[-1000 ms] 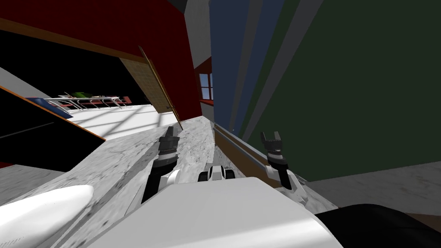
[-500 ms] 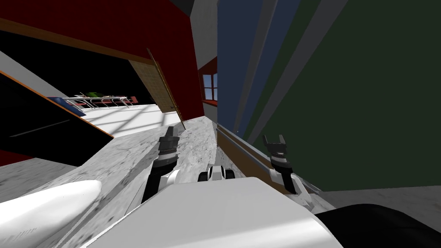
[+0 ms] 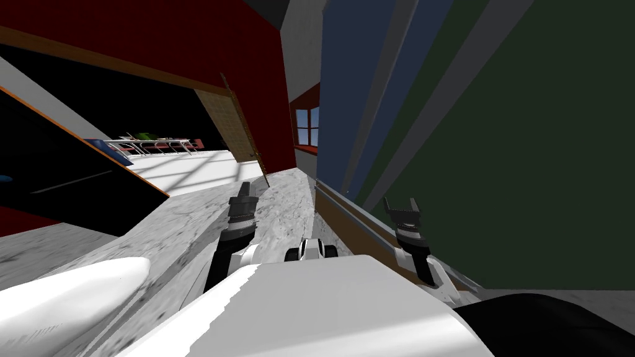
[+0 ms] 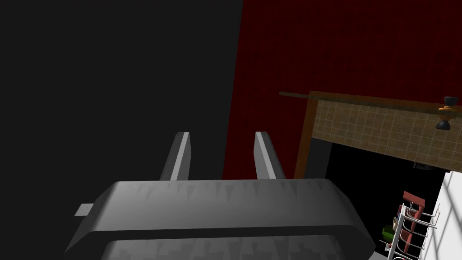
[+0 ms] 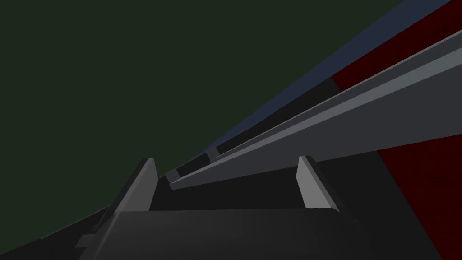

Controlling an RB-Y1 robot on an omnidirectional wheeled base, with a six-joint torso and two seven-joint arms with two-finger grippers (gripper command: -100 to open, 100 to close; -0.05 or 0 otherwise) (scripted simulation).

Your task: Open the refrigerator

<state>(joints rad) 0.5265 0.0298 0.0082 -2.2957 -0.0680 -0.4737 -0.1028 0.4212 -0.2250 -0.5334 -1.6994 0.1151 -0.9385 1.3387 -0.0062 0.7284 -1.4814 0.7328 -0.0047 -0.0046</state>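
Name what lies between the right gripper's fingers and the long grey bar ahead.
Nothing: in the right wrist view the right gripper faces the long grey bar across bare space.

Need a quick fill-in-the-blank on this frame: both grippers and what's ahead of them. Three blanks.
1. On the right gripper, the fingers stand ___.
2. Ahead of it, beside a long grey bar, lies a flat dark ___ surface.
3. Beyond the left gripper stands a deep ___ wall with a wood-framed opening.

Missing words: open; green; red.
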